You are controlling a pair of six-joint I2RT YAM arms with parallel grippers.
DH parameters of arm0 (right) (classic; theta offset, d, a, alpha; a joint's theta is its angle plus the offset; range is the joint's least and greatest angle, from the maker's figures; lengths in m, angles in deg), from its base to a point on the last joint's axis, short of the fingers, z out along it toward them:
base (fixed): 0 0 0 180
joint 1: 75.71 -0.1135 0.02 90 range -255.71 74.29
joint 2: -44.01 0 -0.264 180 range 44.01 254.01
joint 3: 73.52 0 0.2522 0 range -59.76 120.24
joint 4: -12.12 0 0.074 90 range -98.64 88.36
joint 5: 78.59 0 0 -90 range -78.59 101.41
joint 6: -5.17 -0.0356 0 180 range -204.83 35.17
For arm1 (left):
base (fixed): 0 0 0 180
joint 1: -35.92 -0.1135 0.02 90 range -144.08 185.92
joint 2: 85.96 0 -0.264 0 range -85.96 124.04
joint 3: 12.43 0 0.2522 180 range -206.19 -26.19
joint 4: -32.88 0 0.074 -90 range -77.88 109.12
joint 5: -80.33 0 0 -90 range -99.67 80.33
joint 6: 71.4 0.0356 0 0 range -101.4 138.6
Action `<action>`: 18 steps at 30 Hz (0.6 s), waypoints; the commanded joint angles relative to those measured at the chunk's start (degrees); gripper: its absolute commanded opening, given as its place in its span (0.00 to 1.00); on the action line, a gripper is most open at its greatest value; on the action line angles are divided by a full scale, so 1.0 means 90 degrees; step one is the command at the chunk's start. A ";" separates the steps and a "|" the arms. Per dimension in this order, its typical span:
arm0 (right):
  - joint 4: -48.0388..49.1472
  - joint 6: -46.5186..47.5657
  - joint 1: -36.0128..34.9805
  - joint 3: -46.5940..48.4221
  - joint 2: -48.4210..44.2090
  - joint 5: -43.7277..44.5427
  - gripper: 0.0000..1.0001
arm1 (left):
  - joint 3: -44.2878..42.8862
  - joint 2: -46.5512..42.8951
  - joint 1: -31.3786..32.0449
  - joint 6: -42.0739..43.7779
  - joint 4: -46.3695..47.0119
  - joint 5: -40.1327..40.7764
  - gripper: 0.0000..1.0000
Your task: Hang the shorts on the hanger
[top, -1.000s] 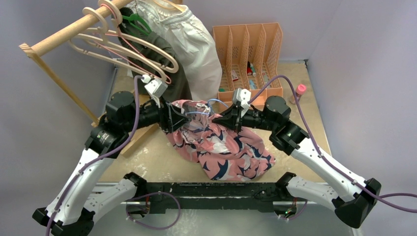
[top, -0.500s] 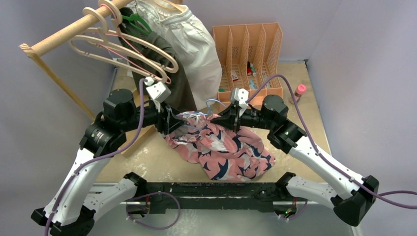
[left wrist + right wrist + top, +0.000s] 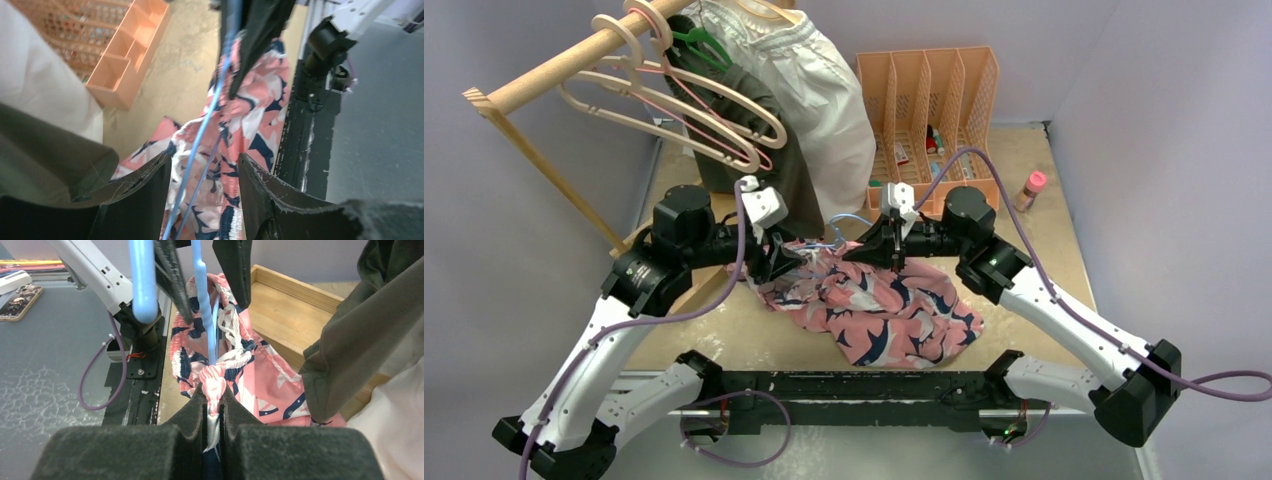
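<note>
The pink shark-print shorts (image 3: 886,308) lie bunched on the table, their upper edge lifted between the two grippers. My right gripper (image 3: 214,390) is shut on a fold of the shorts (image 3: 235,360), and also shows in the top view (image 3: 852,254). The thin light-blue wire hanger (image 3: 841,226) sits above the waistband. Its wires (image 3: 200,145) run between the fingers of my left gripper (image 3: 202,167), whose jaws stand apart around the wire and the shorts (image 3: 260,95). In the right wrist view the hanger (image 3: 200,285) stands upright just beyond my fingertips.
A wooden rack (image 3: 544,80) at the back left carries beige hangers (image 3: 674,110), a green hanger (image 3: 702,44), a dark olive garment (image 3: 769,130) and a white garment (image 3: 824,100). An orange file organiser (image 3: 929,110) and a pink-capped bottle (image 3: 1032,186) stand at the back right.
The right gripper has drifted slightly left. The left arm's wrist has swung right and toward the front. The shorts' upper edge has been pulled left with the right gripper.
</note>
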 commanded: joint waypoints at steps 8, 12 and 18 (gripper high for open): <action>0.0190 0.0180 -0.0026 0.0134 -0.0655 0.0651 0.00 | -0.0599 -0.0795 -0.0021 -0.2008 -0.0740 0.2948 0.52; 0.0301 0.0063 -0.0023 0.0131 -0.0680 0.0812 0.00 | -0.0609 -0.1043 -0.0021 -0.2450 -0.0790 0.3309 0.53; 0.0390 -0.0136 -0.0025 0.0131 -0.0680 0.1136 0.00 | -0.0116 -0.1237 -0.0021 -0.2659 -0.0917 0.3653 0.53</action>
